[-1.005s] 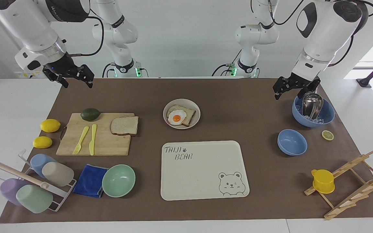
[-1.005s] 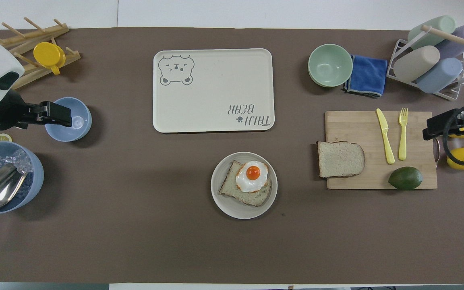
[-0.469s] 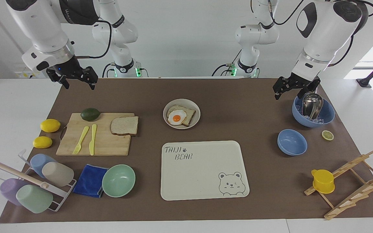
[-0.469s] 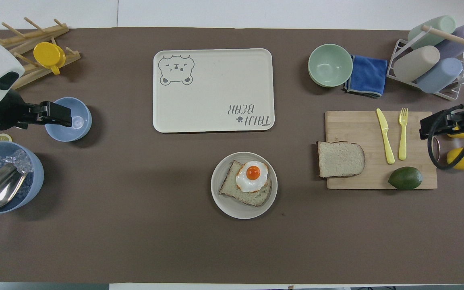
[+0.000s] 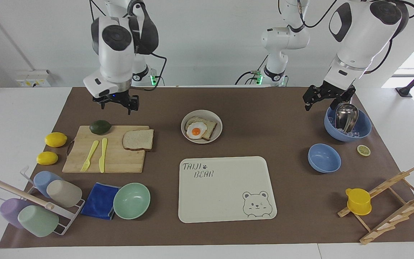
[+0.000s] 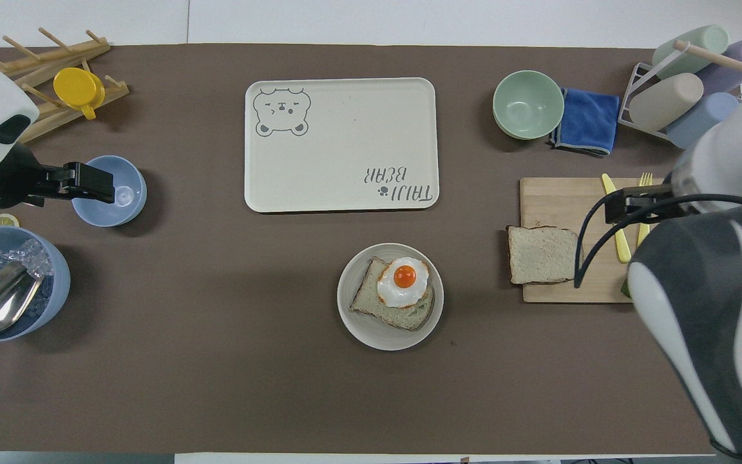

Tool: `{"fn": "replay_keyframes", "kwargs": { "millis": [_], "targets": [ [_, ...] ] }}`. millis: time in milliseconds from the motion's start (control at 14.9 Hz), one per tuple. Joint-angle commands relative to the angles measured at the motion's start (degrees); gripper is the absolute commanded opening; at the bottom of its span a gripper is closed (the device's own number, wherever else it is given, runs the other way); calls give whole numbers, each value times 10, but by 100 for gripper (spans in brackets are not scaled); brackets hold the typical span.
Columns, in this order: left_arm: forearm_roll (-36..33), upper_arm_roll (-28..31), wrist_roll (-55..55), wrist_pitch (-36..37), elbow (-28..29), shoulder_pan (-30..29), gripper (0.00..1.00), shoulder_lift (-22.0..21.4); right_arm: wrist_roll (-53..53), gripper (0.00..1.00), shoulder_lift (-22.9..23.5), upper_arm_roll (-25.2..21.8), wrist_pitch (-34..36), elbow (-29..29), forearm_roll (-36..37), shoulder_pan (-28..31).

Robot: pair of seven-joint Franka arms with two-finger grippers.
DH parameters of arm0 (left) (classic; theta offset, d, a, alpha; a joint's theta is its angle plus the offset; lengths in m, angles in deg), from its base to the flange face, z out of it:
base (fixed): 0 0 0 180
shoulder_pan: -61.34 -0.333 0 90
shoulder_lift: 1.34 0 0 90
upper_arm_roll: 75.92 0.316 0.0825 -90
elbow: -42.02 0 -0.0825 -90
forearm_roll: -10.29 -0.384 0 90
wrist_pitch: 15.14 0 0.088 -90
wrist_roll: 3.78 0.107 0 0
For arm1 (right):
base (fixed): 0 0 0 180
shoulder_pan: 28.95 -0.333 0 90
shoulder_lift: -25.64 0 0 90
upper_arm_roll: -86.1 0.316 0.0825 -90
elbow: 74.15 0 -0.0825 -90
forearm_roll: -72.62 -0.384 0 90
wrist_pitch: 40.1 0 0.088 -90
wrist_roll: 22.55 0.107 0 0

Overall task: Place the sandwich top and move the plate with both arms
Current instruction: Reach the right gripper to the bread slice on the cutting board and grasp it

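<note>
A brown mat (image 5: 250, 104) covers the table where two white robot arms work; in the middle lies a large cream tray (image 5: 225, 201) with a bear drawing, and just nearer the robots than it sits the plate (image 5: 217, 120), small and round, bearing a toast slice with a fried egg (image 5: 196, 130); toward the right arm's end of the table a wooden cutting board (image 5: 120, 160) carries the sandwich top (image 5: 138, 139), a plain bread slice lying flat at the board's edge closest to the plate, beside a yellow knife (image 5: 102, 154), a yellow fork (image 5: 90, 155) and an avocado (image 5: 100, 126); the right gripper (image 5: 116, 104) hangs empty, jaws wide, above the mat just nearer the robots than the board; the left gripper (image 5: 325, 96) waits, also wide and empty, high above the table near a small blue bowl (image 5: 365, 131); the step in hand appears to be reaching for the bread; to do it well, the right gripper should probably come down over the slice's overhanging edge, pinch the crust lightly without crushing it, and keep clear of the knife.
</note>
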Motion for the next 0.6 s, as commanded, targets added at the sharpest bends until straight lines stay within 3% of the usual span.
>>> {"fn": "replay_keyframes", "kwargs": {
  "millis": [0, 134, 536],
  "targets": [
    [-4, -4, 2, -3, 13, -6, 100, -12, 82, 100, 25, 1, -46, 26, 15, -38],
    [-4, -4, 2, -3, 13, -7, 100, -12, 118, 100, 51, 1, -128, 67, 16, -51],
    [-4, -4, 1, -3, 13, -6, 100, -12, 182, 100, 121, 0, -141, 68, 67, -64]
  ]
}}
